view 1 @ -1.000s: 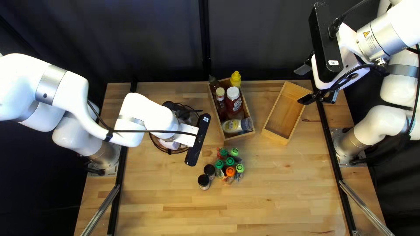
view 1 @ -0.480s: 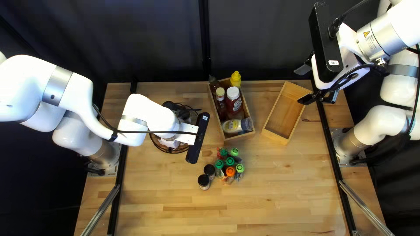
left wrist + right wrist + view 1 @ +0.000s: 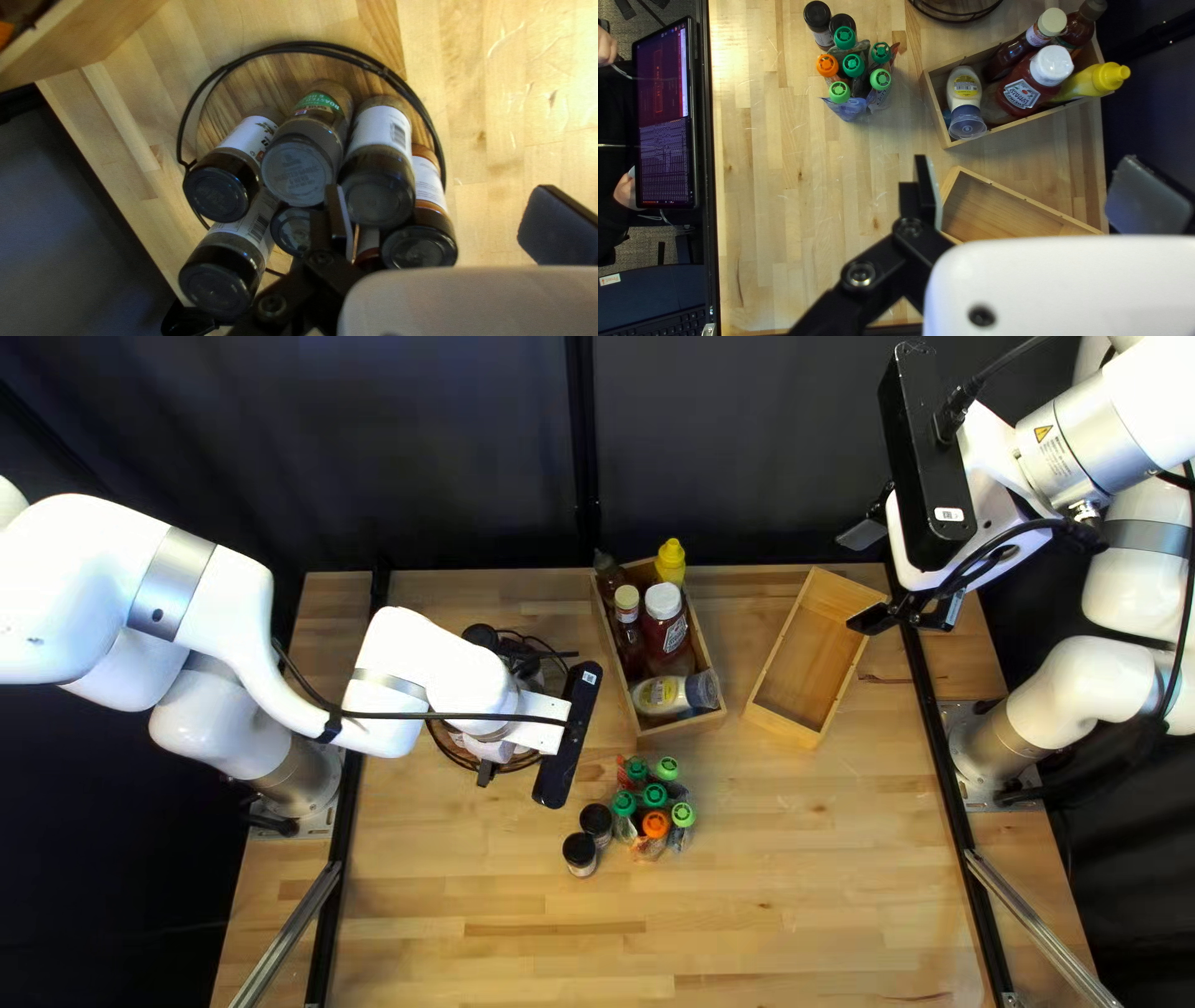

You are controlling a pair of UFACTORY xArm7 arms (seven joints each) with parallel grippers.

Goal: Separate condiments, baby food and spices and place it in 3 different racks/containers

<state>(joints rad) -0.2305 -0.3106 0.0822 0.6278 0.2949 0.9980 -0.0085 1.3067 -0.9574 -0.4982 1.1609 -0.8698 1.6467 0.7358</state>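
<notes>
Left gripper (image 3: 486, 772): held wide open above the basket; nothing is gripped. One finger is set among the spices, the other is seen outside the rim; whether any jar is touched cannot be told.
Spices (image 3: 299, 168): at least seven jars are seen ahead of and under the left gripper, leaned at various angles, mostly dark-capped; two of them are seen between its fingers, apart from the outer one.
Basket (image 3: 308, 45): round, black-wired, placed under the left gripper; the spices are held in it.
Two jars (image 3: 580, 854): black-capped, stood on the table (image 3: 498, 902) to the right of the left gripper, nearer the table's near edge.
Pouches (image 3: 655, 825): six, capped in green, light green and orange, bunched just beyond the two jars from the left gripper.
Filled box (image 3: 619, 662): set to the right of the left gripper; a yellow bottle (image 3: 670, 561), a ketchup bottle (image 3: 665, 635), two dark sauce bottles (image 3: 1011, 59) and a pale squeeze bottle (image 3: 963, 93) are held in it.
Right gripper (image 3: 865, 576): spread wide, with nothing gripped, well apart from the left one.
Second box (image 3: 812, 657): placed beside the filled box, below the right gripper, partly hidden by its mount in the right wrist view.
Person's hand (image 3: 607, 47): seen well away from the right gripper, past a screen (image 3: 663, 118).
</notes>
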